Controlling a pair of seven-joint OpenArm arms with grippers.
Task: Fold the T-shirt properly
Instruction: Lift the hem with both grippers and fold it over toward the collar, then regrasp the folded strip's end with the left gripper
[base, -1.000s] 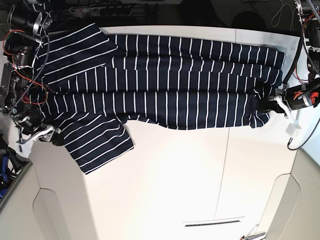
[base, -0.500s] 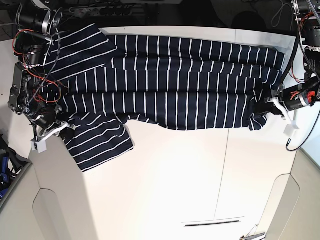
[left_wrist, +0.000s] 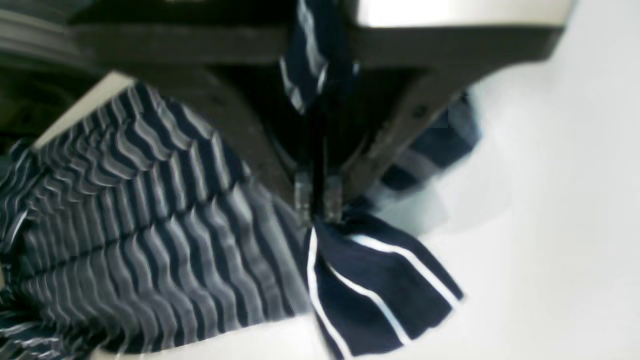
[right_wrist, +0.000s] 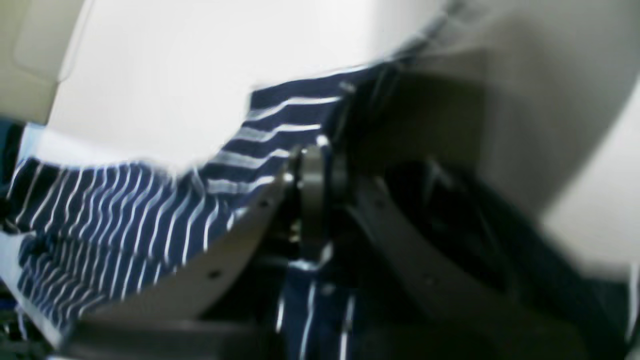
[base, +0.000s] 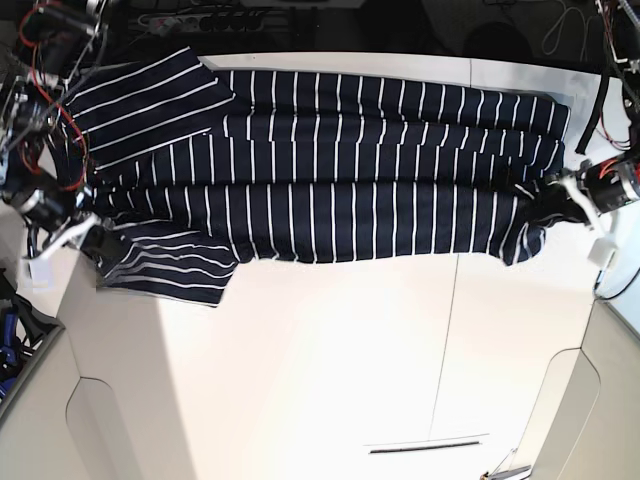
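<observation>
The dark navy T-shirt (base: 340, 170) with thin white stripes lies spread across the far half of the white table (base: 330, 370). My left gripper (base: 562, 205) is at the shirt's right end, shut on its near hem corner and lifting it; in the left wrist view its jaws (left_wrist: 317, 200) pinch the fabric (left_wrist: 380, 280). My right gripper (base: 88, 232) is at the left end, shut on the near sleeve edge; in the right wrist view the shut fingers (right_wrist: 310, 190) hold striped cloth (right_wrist: 125, 220). The near sleeve (base: 165, 268) is pulled flat and narrow.
The table's right edge (base: 600, 300) runs just beyond my left gripper. Red wiring of the arm (base: 45, 60) hangs over the far left corner. Blue items (base: 8, 330) sit off the table at the left. A seam (base: 445, 350) crosses the tabletop.
My right gripper has lifted the near sleeve and drawn it left and back, so the sleeve no longer fans toward the front. My left gripper has raised the hem corner slightly to the right.
</observation>
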